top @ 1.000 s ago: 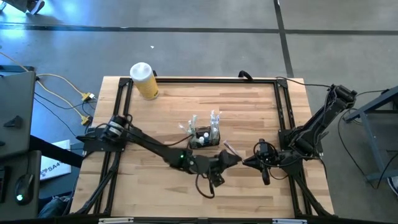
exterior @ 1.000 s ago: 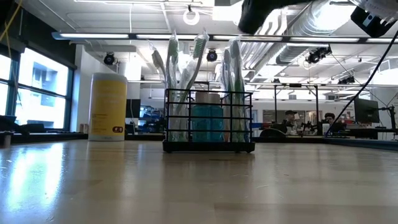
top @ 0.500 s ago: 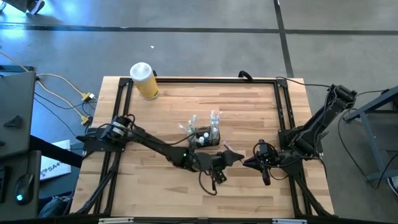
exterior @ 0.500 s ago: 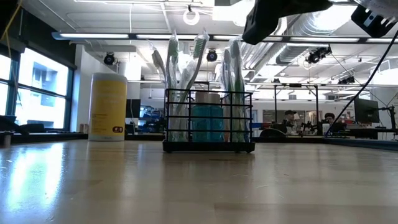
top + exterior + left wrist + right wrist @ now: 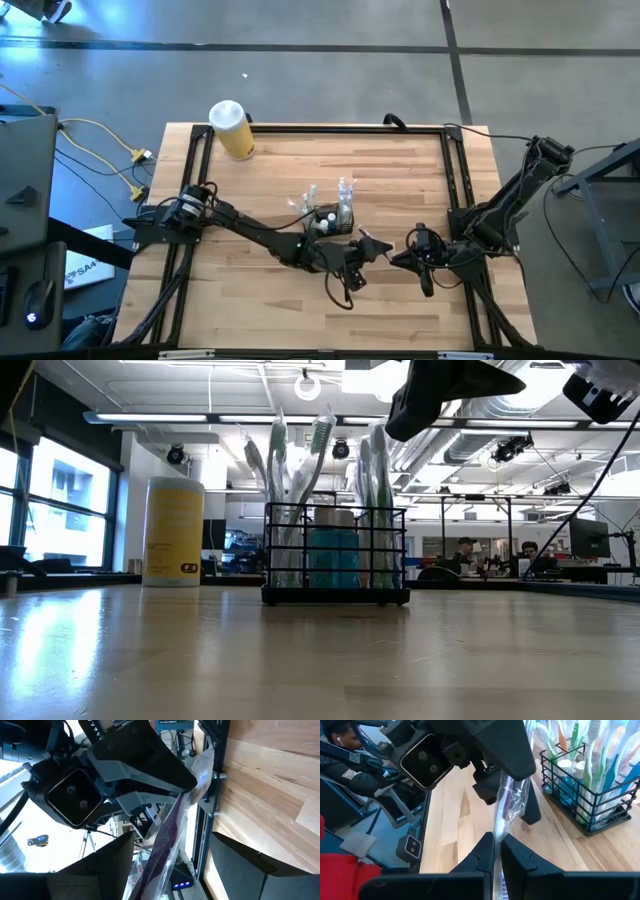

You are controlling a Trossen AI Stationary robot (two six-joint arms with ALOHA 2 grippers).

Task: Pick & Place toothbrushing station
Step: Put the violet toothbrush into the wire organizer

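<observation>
The toothbrushing station [image 5: 328, 220], a black wire caddy full of toothbrushes, stands by its base at mid-table and shows in the low view [image 5: 335, 555] and the right wrist view [image 5: 585, 785]. To its near right, above the table, my right gripper [image 5: 392, 258] is shut on a purple toothbrush in a clear wrapper [image 5: 510, 795]. My left gripper [image 5: 172, 837] is open and points level at the right gripper. Its two fingers stand on either side of the wrapped toothbrush [image 5: 167, 840], with a gap on each side. My right gripper pinches the clear wrapper at one end of the toothbrush [image 5: 496, 837] between its two shut fingers. The toothbrush runs on from the fingertips toward my left gripper, along the fingers' line. It is lifted clear of the table.
A yellow cylinder with a white lid [image 5: 232, 130] stands at the table's far left corner. Black frame rails [image 5: 455, 190] run along the table's edges. Bare wood lies near and left of the caddy. A person [image 5: 340, 742] sits beyond the table.
My left gripper has moved a little toward the right gripper, bringing its open fingers around the wrapped toothbrush, and has rolled slightly. The right gripper and the caddy have stayed where they were.
</observation>
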